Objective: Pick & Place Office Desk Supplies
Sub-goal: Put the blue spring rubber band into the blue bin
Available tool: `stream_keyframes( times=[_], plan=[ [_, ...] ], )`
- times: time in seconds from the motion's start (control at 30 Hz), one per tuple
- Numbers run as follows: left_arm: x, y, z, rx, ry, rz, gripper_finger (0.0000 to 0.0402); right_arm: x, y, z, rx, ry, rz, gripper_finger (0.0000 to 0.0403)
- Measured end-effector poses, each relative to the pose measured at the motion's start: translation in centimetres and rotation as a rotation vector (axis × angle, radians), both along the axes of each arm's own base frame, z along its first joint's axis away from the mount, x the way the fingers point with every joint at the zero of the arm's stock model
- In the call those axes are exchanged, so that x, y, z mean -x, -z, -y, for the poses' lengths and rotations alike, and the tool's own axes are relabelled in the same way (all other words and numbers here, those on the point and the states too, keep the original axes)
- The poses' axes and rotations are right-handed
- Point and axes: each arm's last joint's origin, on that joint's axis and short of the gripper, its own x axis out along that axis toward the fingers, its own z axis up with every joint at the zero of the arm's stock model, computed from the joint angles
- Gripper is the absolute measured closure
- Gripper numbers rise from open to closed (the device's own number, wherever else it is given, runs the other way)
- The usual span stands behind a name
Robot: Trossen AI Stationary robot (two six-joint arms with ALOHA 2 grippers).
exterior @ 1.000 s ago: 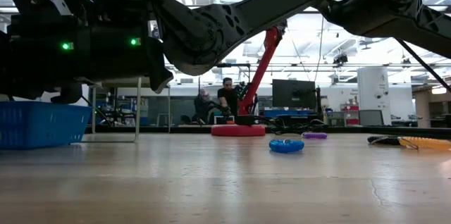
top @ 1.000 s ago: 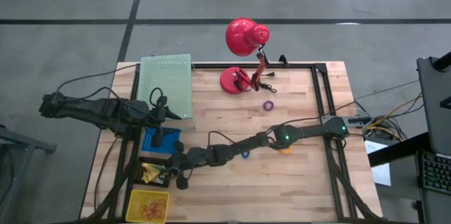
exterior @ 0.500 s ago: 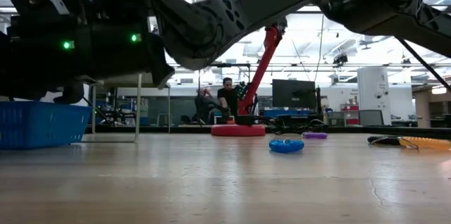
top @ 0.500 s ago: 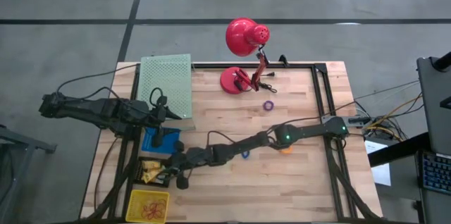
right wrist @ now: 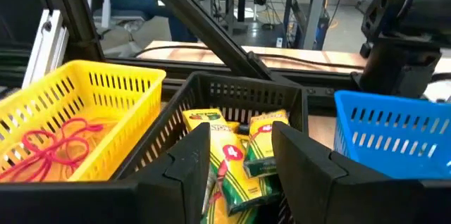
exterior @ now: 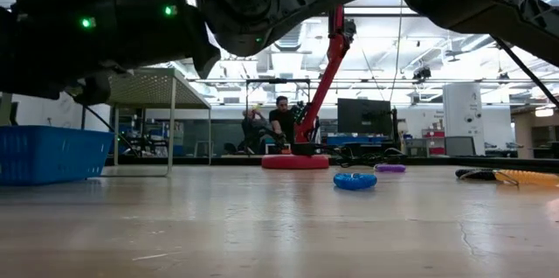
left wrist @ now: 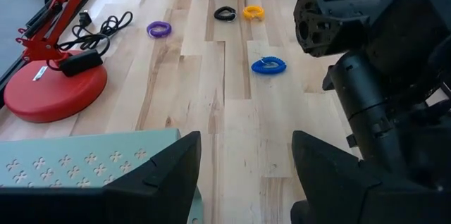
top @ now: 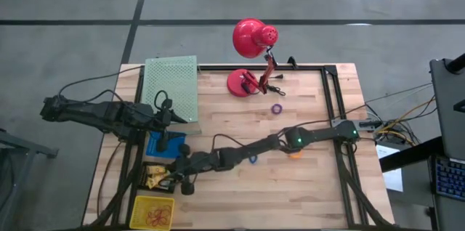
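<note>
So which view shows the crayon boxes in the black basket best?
Right wrist view: the crayon boxes lie in the black basket, labels readable. High view shows only a yellow patch; the others show none.

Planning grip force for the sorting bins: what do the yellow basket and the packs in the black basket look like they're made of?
Yellow basket: looks like moulded plastic, glossy, with slotted lattice walls. Black basket: same slotted build, matte dark plastic by the look. Yellow packs inside it: likely printed cardboard, with flat faces, sharp edges and green lettering.
</note>
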Motion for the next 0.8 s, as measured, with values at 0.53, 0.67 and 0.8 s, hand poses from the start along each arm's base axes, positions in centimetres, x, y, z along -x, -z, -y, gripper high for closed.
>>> stream_keyframes(
  times=[0.53, 0.67, 0.8],
  plan=[
    [0.0, 0.0, 0.0, 0.0, 0.0, 0.0, 0.0171, 1.6, -3.5, -3.6, 0.09, -0.031, -0.026, 0.0236],
    [0.0, 0.0, 0.0, 0.0, 0.0, 0.0, 0.0171, 2.4, -4.8, -5.5, 0.131, -0.077, 0.009, 0.0236],
    [0.0, 0.0, 0.0, 0.0, 0.0, 0.0, 0.0171, 2.7, -5.2, -6.2, 0.205, -0.069, 0.024, 0.0236]
  ],
)
